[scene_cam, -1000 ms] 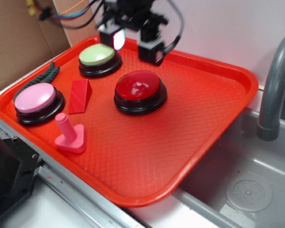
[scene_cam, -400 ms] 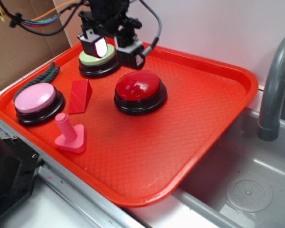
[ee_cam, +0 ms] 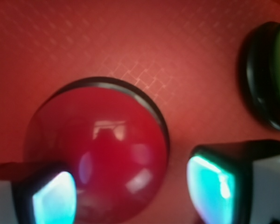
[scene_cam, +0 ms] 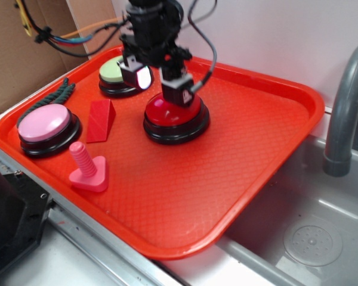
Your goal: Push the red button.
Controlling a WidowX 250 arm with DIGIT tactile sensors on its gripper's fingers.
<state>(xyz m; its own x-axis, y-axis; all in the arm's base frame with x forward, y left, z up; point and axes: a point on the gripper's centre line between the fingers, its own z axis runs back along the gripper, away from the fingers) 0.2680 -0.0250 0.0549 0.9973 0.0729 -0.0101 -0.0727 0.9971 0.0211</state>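
The red button (scene_cam: pixel 174 118) is a glossy dark-red dome on a black base, near the middle of the orange tray (scene_cam: pixel 256 149). My gripper (scene_cam: pixel 159 84) is low over the button's back left part and open. One finger (scene_cam: pixel 180 92) sits over the dome's top; I cannot tell whether it touches. The other finger (scene_cam: pixel 137 74) hangs off to the side, toward the green button. In the wrist view the red button (ee_cam: pixel 102 149) fills the lower left. It lies partly between the glowing pads of the gripper (ee_cam: pixel 133 193), with nothing gripped.
A pale green dome button (scene_cam: pixel 120 70) stands at the tray's back left and a pink one (scene_cam: pixel 45 122) at the left. A red wedge block (scene_cam: pixel 101 119), a pink screw peg (scene_cam: pixel 86 167) and a dark rope (scene_cam: pixel 51 98) lie nearby. A sink (scene_cam: pixel 310 238) and faucet (scene_cam: pixel 346 119) are on the right.
The gripper has moved from above the green button toward the front right and lower, and now stands over the red button. It stayed open.
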